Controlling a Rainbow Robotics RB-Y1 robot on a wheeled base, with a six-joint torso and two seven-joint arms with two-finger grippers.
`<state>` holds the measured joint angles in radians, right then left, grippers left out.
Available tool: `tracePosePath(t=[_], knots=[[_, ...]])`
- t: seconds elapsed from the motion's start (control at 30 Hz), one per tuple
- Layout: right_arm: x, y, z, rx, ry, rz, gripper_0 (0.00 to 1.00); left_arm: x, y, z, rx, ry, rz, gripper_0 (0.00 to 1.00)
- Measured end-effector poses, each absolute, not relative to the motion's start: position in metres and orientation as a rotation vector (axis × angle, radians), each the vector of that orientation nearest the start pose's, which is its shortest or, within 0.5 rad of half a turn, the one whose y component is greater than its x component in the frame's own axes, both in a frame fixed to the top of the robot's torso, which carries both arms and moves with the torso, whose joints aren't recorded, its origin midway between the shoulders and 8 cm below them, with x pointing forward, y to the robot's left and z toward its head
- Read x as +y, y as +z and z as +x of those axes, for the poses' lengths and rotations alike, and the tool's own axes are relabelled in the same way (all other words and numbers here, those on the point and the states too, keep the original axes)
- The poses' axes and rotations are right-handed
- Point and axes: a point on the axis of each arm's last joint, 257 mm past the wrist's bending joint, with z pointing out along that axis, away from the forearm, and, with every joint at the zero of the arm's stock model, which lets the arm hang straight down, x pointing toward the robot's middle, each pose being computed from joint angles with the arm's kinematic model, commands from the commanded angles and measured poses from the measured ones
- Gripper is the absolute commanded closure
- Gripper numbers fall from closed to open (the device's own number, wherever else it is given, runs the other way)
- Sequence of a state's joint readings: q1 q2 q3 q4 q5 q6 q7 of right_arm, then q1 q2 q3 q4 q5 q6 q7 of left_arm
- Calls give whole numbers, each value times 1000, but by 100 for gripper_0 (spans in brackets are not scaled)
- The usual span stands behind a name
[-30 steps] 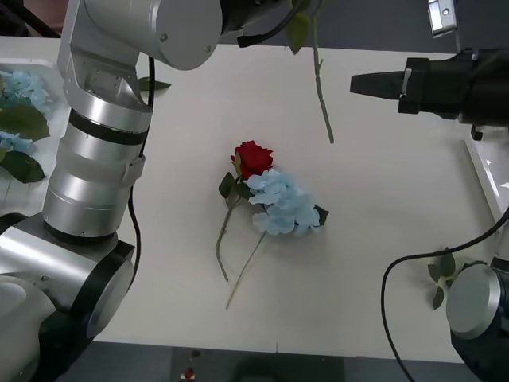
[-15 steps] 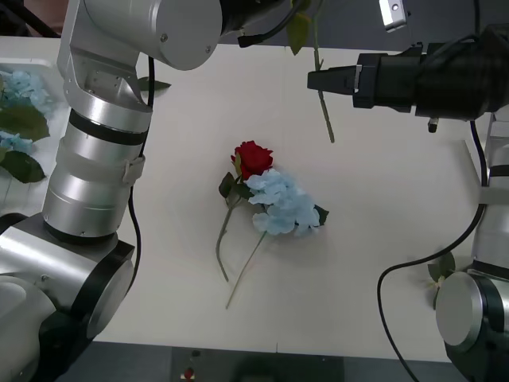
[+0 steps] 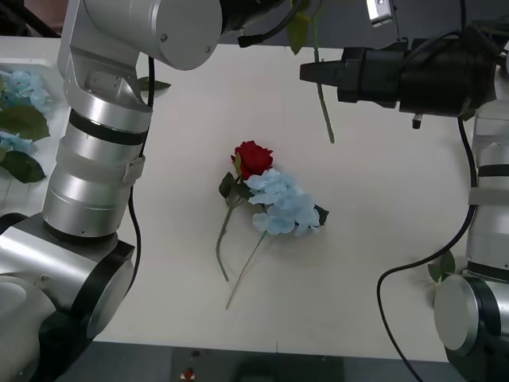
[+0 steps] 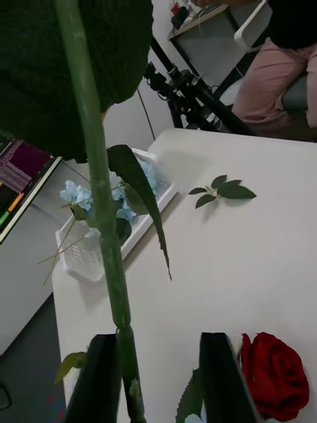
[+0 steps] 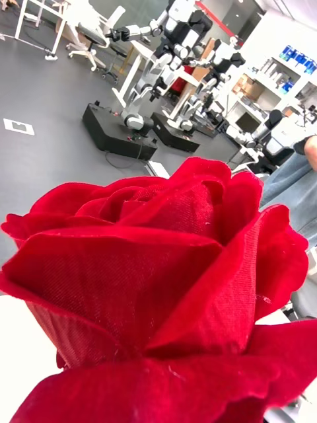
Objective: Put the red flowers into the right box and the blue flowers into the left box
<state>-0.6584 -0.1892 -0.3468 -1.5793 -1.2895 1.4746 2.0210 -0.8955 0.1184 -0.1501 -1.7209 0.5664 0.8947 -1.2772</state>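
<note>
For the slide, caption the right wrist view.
Open right tool closing around a hanging stem, red rose on the table below.

Left arm [image 3: 103,143]: silver ribbed segments, black joints, black cable. Right arm [image 3: 485,175]: silver; black gripper [image 3: 306,72], black cables.

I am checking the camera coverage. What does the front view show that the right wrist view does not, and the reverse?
Front: the whole blue flower lying against the table rose, both stems in full. Right wrist: the right gripper open, the hanging stem by one finger. Both: that stem, the table rose, the left box.
</note>
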Motion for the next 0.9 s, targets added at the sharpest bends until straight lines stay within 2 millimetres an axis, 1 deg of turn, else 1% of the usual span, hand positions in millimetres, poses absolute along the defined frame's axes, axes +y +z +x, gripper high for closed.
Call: tracePosePath(t=[0.4, 0.43, 0.5, 0.53, 0.9], knots=[[-62, -24, 511, 1749, 1127, -669, 100, -74, 109, 564, 1589, -836, 340, 100], [-62, -24, 511, 1749, 1128, -669, 100, -74, 109, 564, 1589, -836, 340, 66], [-63, -24, 512, 1749, 1128, -667, 100, -74, 109, 564, 1589, -836, 340, 24], [-63, -24, 512, 1750, 1129, -664, 100, -74, 109, 564, 1589, -836, 340, 0], [-73, -15, 514, 1733, 1151, -619, 100, -74, 109, 564, 1589, -836, 340, 0]])
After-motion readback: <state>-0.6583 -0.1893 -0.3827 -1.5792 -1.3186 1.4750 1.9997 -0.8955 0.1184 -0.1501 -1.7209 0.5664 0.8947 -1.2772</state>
